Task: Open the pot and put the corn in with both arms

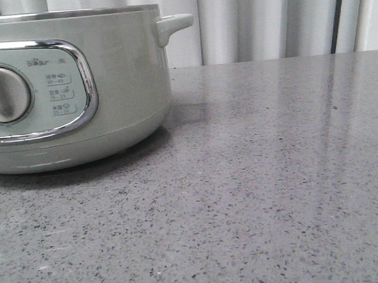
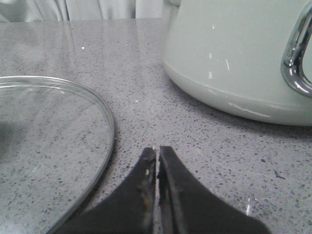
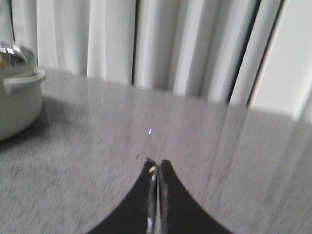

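The pale grey-green pot (image 1: 121, 75) stands at the left of the front view, with no lid on its rim, its chrome-framed panel and dial facing me. It also shows in the left wrist view (image 2: 234, 53) and the right wrist view (image 3: 17, 102). A glass lid (image 2: 48, 146) with a metal rim lies flat on the counter beside the pot. My left gripper (image 2: 157, 151) is shut and empty, low over the counter between lid and pot. My right gripper (image 3: 156, 163) is shut and empty above bare counter, well away from the pot. A bit of the corn shows inside the pot in the right wrist view.
The grey speckled counter (image 1: 275, 187) runs to a back edge under white curtains (image 1: 265, 18). The pot's side handle (image 1: 172, 26) sticks out toward the middle. Neither gripper shows in the front view.
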Robot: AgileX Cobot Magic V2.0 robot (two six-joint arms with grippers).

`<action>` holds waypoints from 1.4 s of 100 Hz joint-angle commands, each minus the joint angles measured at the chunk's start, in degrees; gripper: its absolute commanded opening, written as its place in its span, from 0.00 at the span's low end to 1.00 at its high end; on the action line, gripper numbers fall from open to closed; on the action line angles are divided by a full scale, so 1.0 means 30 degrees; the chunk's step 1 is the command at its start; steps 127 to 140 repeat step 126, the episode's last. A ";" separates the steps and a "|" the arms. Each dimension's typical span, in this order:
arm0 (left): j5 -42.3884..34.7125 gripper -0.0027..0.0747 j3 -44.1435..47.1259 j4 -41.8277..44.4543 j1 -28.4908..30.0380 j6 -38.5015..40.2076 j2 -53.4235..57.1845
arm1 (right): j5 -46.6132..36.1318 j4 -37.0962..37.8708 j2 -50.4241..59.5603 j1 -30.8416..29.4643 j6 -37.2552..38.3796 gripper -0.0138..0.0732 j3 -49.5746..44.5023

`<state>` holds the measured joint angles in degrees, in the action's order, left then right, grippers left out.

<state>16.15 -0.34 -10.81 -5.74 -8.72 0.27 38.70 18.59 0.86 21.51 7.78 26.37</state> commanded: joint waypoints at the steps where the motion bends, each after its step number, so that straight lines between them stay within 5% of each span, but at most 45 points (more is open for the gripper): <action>1: -0.1374 0.01 0.0534 -0.0061 0.0014 0.0186 0.0527 | -0.2713 -0.2937 0.0196 -0.1445 -0.2595 0.09 -0.1052; 9: -0.1374 0.01 0.0534 -0.0061 0.0014 0.0186 0.0527 | -0.6064 -0.4814 0.0196 -0.2601 -0.4922 0.08 -0.3176; 25: -0.1374 0.01 0.0534 -0.0061 0.0014 0.0186 0.0527 | -1.0154 -0.5355 0.0196 -0.4475 -0.5105 0.09 -0.6549; 44: -0.1374 0.01 0.0534 -0.0061 0.0014 0.0186 0.0527 | -1.0359 -0.5664 0.0196 -0.5587 -0.5105 0.09 -0.9415; 66: -0.1374 0.01 0.0534 -0.0061 0.0014 0.0186 0.0527 | -0.6939 -0.5664 0.0196 -0.5587 -0.5105 0.09 -0.9329; 140: -0.1374 0.01 0.0534 -0.0061 0.0014 0.0186 0.0527 | -0.7230 -0.5664 0.0320 -0.5587 -0.5105 0.09 -0.9329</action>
